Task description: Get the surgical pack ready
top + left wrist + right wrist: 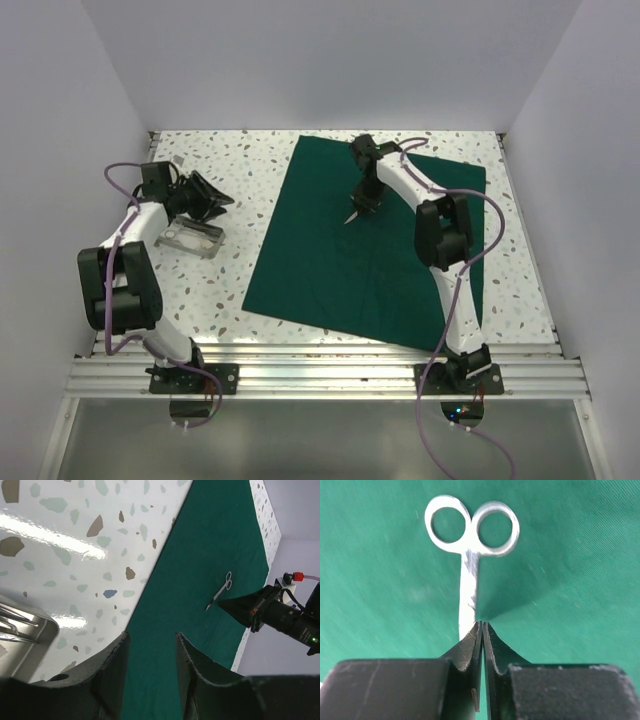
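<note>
Instrument layout, we judge; right gripper (482,625) clenched over the blades of the steel scissors (470,575) on the green drape (570,555), hold uncertain; left gripper (150,640) gapes empty near the metal tray (30,640), probably our next reach.

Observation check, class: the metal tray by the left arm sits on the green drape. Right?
No. The metal tray by the left arm sits on the speckled table, clear of the green drape, as the top external view shows.
</note>
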